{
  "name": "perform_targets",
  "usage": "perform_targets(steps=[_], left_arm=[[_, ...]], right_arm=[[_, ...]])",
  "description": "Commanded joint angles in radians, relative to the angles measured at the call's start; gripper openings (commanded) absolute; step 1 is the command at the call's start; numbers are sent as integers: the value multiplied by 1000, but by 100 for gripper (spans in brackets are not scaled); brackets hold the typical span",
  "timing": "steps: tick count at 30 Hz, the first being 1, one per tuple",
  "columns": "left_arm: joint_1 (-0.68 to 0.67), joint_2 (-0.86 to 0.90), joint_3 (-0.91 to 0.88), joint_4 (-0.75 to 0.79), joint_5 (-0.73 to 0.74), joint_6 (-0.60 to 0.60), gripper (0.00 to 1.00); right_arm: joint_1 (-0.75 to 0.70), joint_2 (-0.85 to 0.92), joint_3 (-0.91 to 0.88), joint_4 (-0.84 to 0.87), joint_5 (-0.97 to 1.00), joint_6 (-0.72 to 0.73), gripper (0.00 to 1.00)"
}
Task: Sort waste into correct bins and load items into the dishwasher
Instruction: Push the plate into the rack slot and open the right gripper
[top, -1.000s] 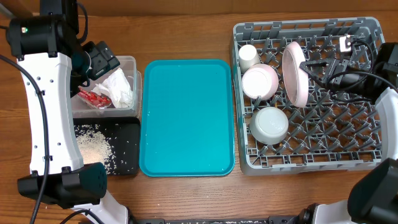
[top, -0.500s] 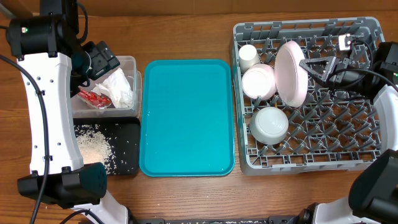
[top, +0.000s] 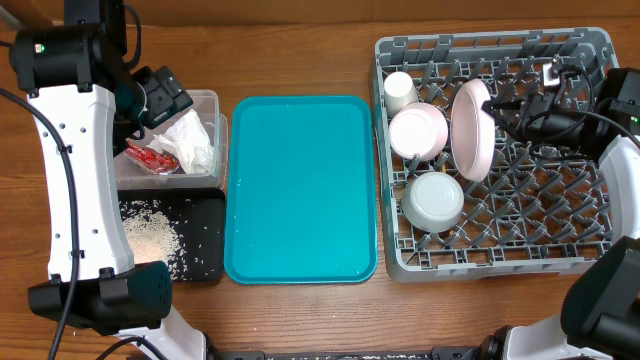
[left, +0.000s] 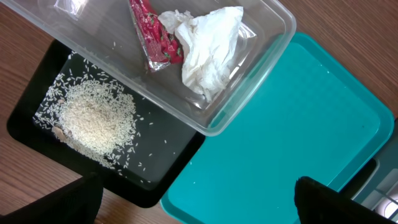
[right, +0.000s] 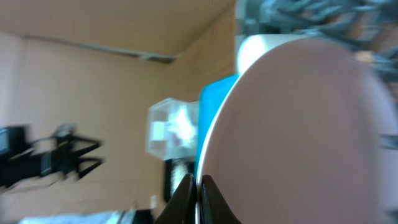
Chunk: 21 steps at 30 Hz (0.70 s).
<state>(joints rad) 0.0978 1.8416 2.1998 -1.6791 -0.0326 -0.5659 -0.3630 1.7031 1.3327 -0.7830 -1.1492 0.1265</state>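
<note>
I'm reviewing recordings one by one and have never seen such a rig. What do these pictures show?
Two robot arms work at a table. One picture looks down from above; the other two come from a camera on each wrist. The left pincer hangs open over a clear tub holding a napkin and a red wrapper, beside a black tray of rice. A teal tray lies in the middle. The right pincer is shut on a pink plate standing in the grey rack, next to a pink bowl, a whitish bowl and a cup.

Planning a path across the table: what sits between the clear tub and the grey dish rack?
The large teal tray lies between the clear tub and the grey dish rack, as the overhead view shows.
</note>
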Motion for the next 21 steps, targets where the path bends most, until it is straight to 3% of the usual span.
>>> perform_targets(steps=[1, 3, 7, 9, 14, 16, 18, 19, 21], left_arm=[[-6, -9, 2, 1, 3, 12, 100], [-6, -9, 2, 1, 3, 12, 100], [-6, -9, 2, 1, 3, 12, 100], [-6, -9, 2, 1, 3, 12, 100], [-6, -9, 2, 1, 3, 12, 100], [-6, -9, 2, 1, 3, 12, 100], [-6, -9, 2, 1, 3, 12, 100], [-6, -9, 2, 1, 3, 12, 100], [-6, -9, 2, 1, 3, 12, 100]], right_arm=[[1, 5, -5, -3, 181, 1, 4], [1, 5, -5, -6, 241, 0, 5], [1, 5, -5, -4, 365, 1, 16], [1, 5, -5, -3, 418, 1, 29], [1, 5, -4, 20, 513, 2, 40], [1, 5, 3, 44, 514, 10, 56], [1, 5, 29, 61, 541, 45, 79], [1, 5, 55, 60, 565, 50, 100], [1, 3, 114, 48, 595, 50, 100]])
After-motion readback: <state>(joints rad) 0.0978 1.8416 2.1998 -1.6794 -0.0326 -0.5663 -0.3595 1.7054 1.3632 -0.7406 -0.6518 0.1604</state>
